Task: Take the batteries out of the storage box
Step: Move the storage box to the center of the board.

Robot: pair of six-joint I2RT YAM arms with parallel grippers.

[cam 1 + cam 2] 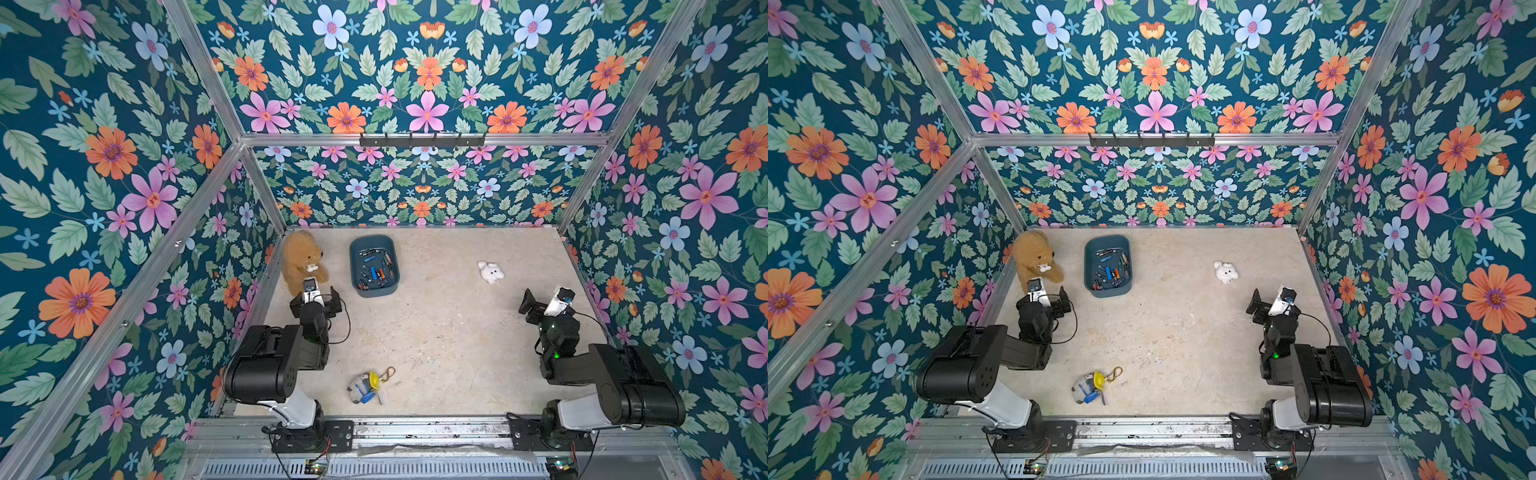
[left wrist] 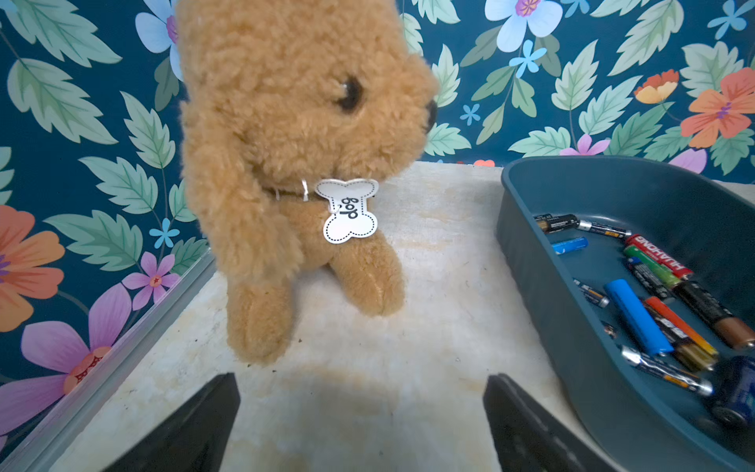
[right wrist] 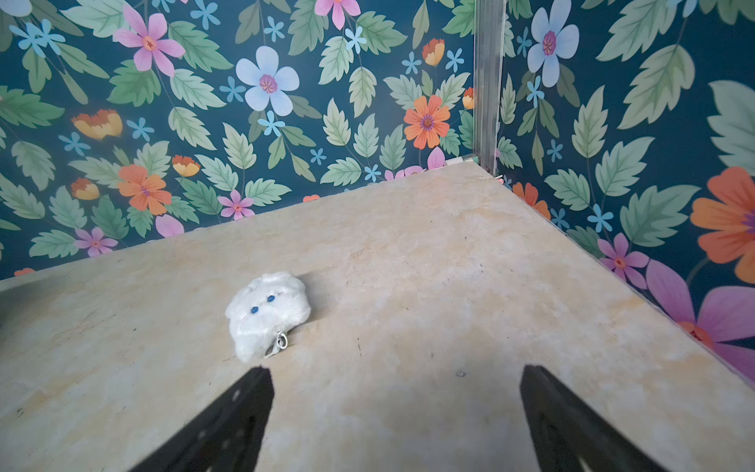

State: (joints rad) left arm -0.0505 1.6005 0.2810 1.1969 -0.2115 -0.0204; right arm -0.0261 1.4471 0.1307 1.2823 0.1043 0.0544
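Two black robot arms, the left arm (image 1: 266, 365) and the right arm (image 1: 623, 386), are sitting folded low at the near side of a pale mottled beige counter (image 1: 436, 332). This is probably a ready pose that leaves the work area open.

The left fingers (image 2: 196, 425) are standing wide apart and empty over bare counter. They are pointing between a fluffy tan plush dog with a white bone-shaped tag (image 2: 294, 122) and a shallow dark teal plastic storage box with rounded corners (image 2: 531, 253). The right fingers (image 3: 228, 421) are likewise spread and holding nothing. They are aiming toward a small white fluffy plush with blue eyes (image 3: 265, 314), well apart from the box.

In both top views the storage box is lying toward the far left of the counter, just beside the plush dog. The batteries (image 1: 376, 268), slim cylinders in black, copper, blue, orange, red and green, are lying jumbled on its floor, where the low walls are stopping them from rolling away. None appears to be out yet, so the task looks to be at its start.

A small toy keychain with a yellow cap (image 1: 368, 386) is lying near the front edge, between the arms.
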